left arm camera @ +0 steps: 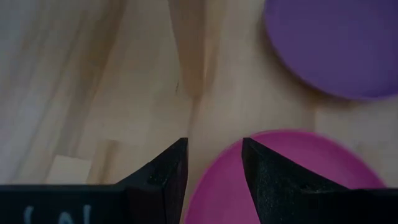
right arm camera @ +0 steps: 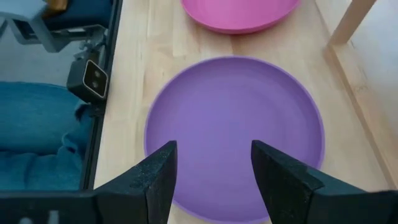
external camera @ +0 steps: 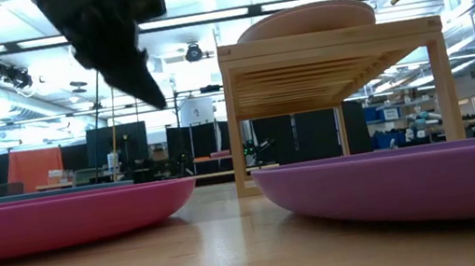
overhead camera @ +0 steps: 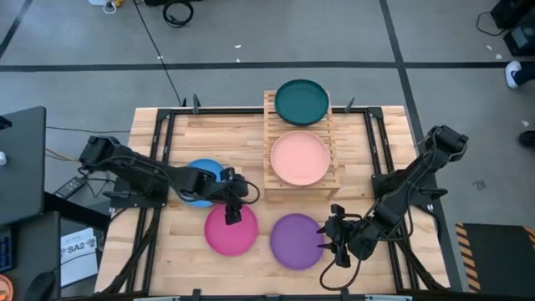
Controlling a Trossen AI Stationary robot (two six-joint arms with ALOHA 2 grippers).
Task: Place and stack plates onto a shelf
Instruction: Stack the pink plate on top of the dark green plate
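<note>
A magenta plate [overhead camera: 231,232] and a purple plate [overhead camera: 294,242] lie flat side by side on the near part of the table. A blue plate [overhead camera: 203,171] lies behind the magenta one, partly under my left arm. The wooden shelf [overhead camera: 269,180] carries a salmon plate [overhead camera: 300,158] on its nearer tier and a teal plate [overhead camera: 302,102] on its farther one. My left gripper [left arm camera: 214,146] is open and hovers above the magenta plate's far rim [left arm camera: 217,168]. My right gripper [right arm camera: 214,149] is open above the purple plate's [right arm camera: 236,124] right edge.
Black frame rails [overhead camera: 163,159] run along the table's left and right sides, with a small camera [right arm camera: 93,78] at the near edge. In the low view the shelf's near left leg stands behind the gap between the two near plates. Bare tabletop [overhead camera: 238,142] lies left of the shelf.
</note>
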